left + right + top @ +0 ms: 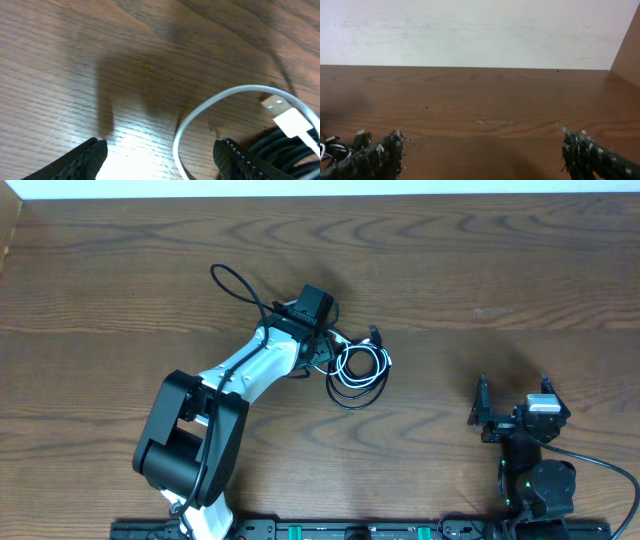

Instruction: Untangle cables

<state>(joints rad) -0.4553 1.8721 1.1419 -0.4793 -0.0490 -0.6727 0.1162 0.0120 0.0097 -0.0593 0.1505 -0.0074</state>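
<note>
The cables (357, 368) lie in one small heap on the table (520, 270), right at the tip of the left gripper (160, 149), whose jaws are spread wide with nothing pinched. An arc of the white cable (215, 100) is seen between those jaws and just ahead of them. Its white plug (283, 116) rests just outside one finger of that gripper, touching the coiled black cables (282, 150).

The cords are judged light, limp and smooth, so a pull on one is likely to drag the whole heap. A hold is best taken on the free white arc nearest the left gripper, or just behind the stiff plug, where slipping is less likely.

The right gripper (512, 388), well apart from the left gripper, is likewise spread and empty.
</note>
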